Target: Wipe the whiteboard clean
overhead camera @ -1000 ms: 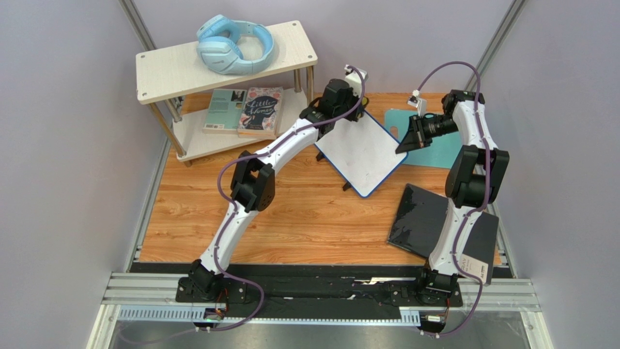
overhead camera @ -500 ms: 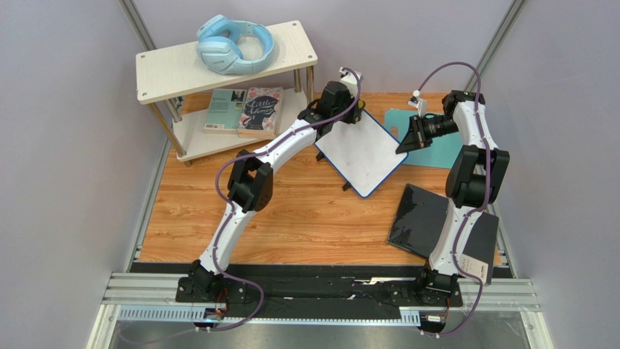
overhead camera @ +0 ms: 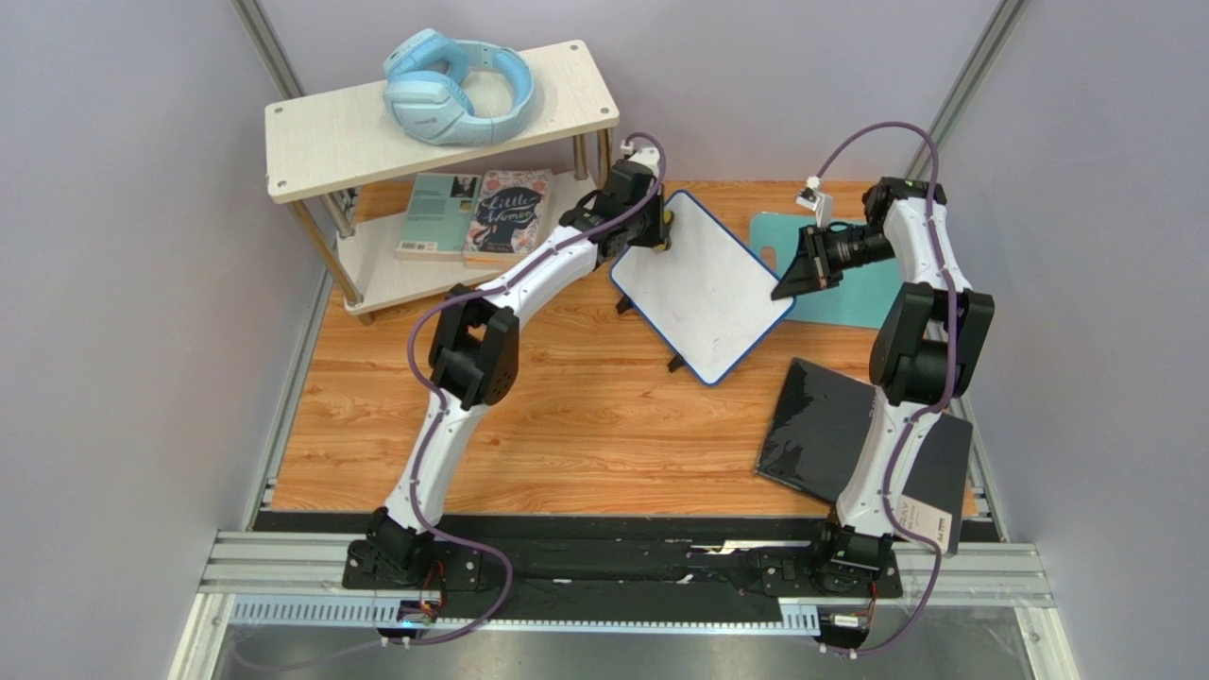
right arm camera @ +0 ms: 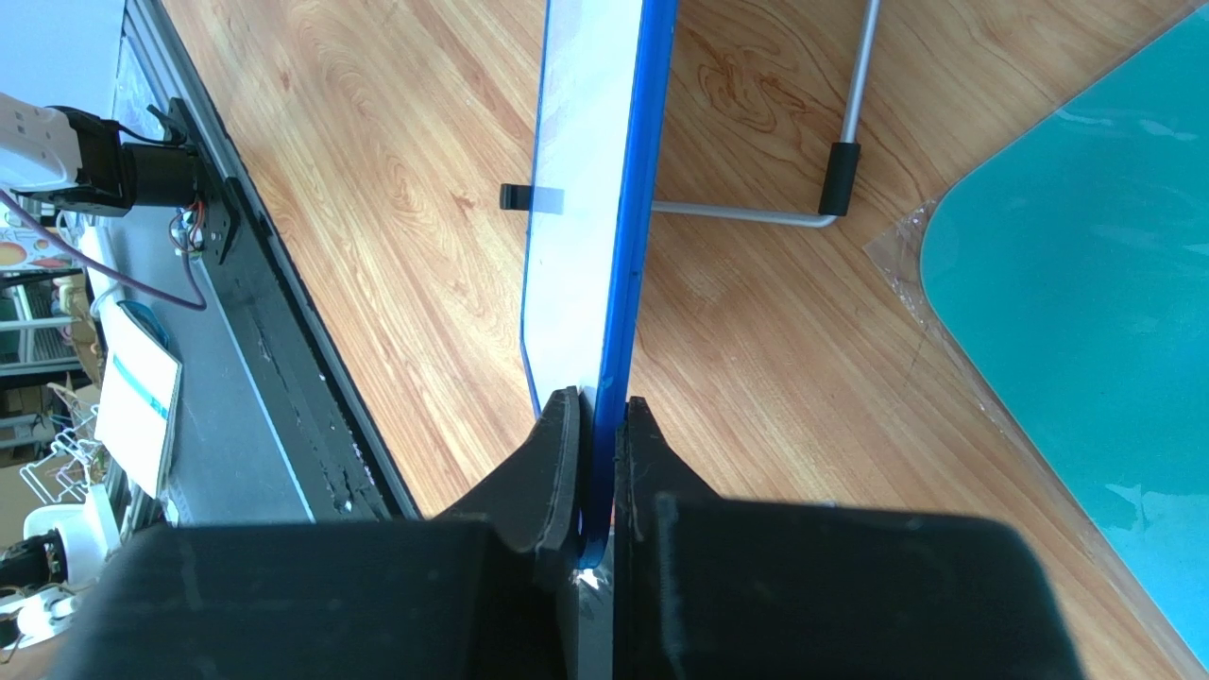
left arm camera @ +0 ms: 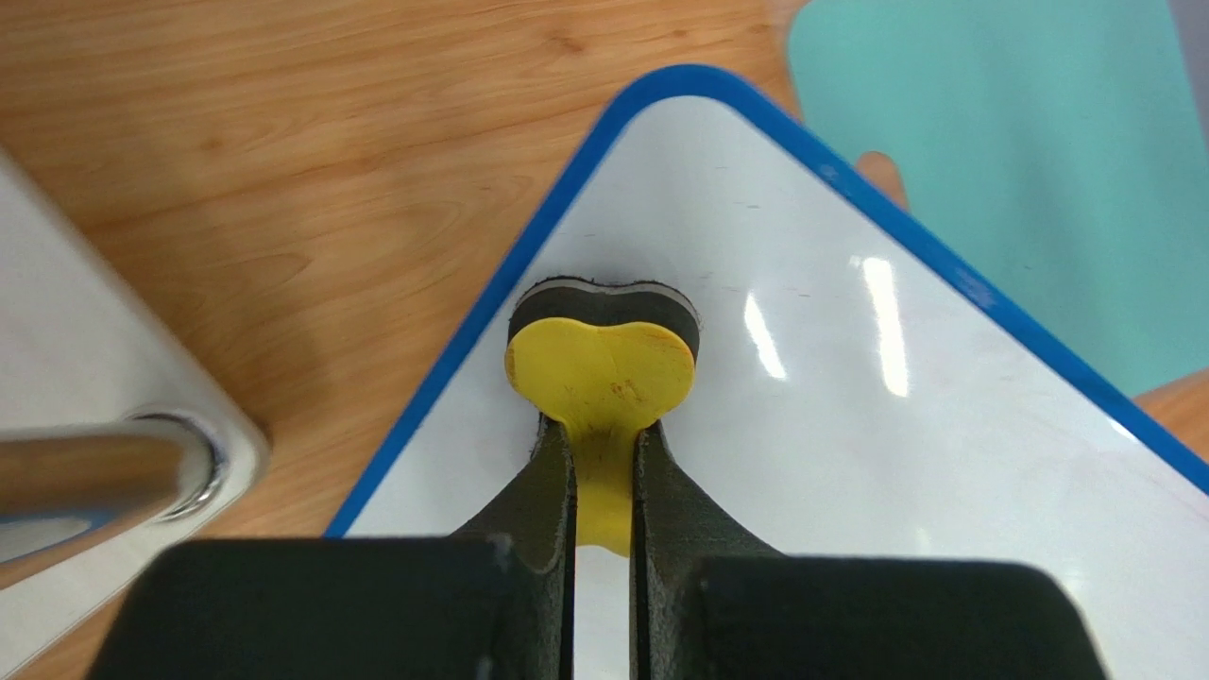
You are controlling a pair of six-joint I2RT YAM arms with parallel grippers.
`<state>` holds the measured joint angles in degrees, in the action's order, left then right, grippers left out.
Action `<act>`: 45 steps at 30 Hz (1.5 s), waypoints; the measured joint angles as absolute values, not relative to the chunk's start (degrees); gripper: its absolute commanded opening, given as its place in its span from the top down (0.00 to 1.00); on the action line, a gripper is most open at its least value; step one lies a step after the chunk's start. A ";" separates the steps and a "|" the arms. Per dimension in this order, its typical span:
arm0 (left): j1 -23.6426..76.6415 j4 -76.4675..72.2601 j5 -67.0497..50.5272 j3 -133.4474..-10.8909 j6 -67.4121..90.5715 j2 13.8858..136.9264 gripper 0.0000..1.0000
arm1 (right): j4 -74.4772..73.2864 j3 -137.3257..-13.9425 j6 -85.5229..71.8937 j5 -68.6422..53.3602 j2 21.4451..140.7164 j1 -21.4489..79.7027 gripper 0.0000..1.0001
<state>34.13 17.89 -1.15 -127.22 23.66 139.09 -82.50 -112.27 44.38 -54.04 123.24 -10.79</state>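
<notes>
The whiteboard (overhead camera: 705,288) is white with a thin blue frame and stands tilted on its feet at the table's back middle; its face shows no writing. My left gripper (overhead camera: 656,227) is shut on a yellow eraser (left arm camera: 603,371) with a black felt pad, pressed on the whiteboard (left arm camera: 852,411) near its far left corner. My right gripper (overhead camera: 785,284) is shut on the board's right edge (right arm camera: 620,255), seen edge-on in the right wrist view; the fingers (right arm camera: 556,454) pinch the blue frame.
A teal mat (overhead camera: 852,276) lies behind the board at the right. A black glossy panel (overhead camera: 852,439) lies at the front right. A white two-level shelf (overhead camera: 426,135) at the back left holds blue headphones (overhead camera: 457,88) and books (overhead camera: 483,216). Its leg (left arm camera: 114,461) is close to my left gripper.
My left gripper has moved left along the board's far edge with the eraser, from the far corner toward the left corner. The right arm and the board have not moved.
</notes>
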 measured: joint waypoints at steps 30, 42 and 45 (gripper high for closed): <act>33.10 14.31 4.86 -136.57 22.72 144.62 1.00 | -82.83 -111.85 44.38 -54.13 123.11 -10.98 1.00; 32.82 13.93 -2.98 -138.06 15.99 145.43 1.00 | -82.85 -111.68 44.38 -54.15 123.11 -11.07 1.00; 33.06 14.76 -3.55 -138.43 14.20 145.43 1.00 | -82.85 -111.68 44.38 -54.17 123.11 -11.07 1.00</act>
